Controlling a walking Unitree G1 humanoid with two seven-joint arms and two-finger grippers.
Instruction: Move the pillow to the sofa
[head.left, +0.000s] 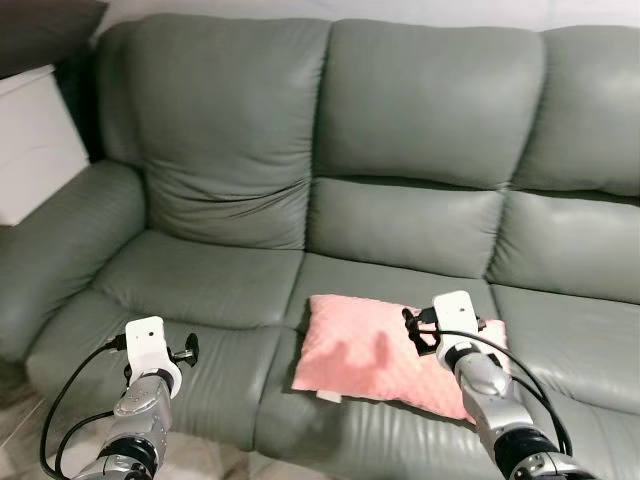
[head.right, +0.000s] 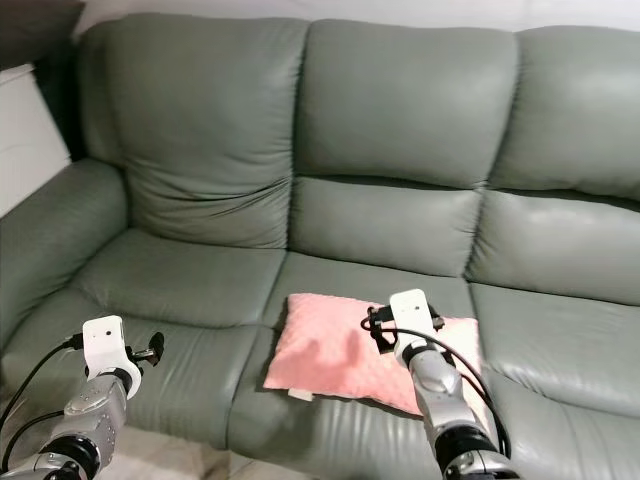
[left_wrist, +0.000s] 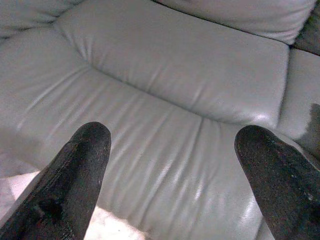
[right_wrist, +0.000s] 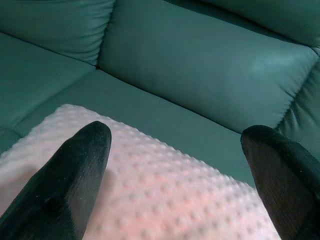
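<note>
Dimpled pink pillow (head.left: 372, 352) flat on leather sofa (head.left: 420, 130)

One pink pillow (head.left: 370, 355), one green sofa (head.left: 420, 120), two pincers.

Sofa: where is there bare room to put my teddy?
The grey-green leather sofa has two bare seats: the left one between the armrest and the pink dotted pillow, and the right one past the pillow. The middle seat is crowded by the pillow, with the right end effector open above it.
</note>
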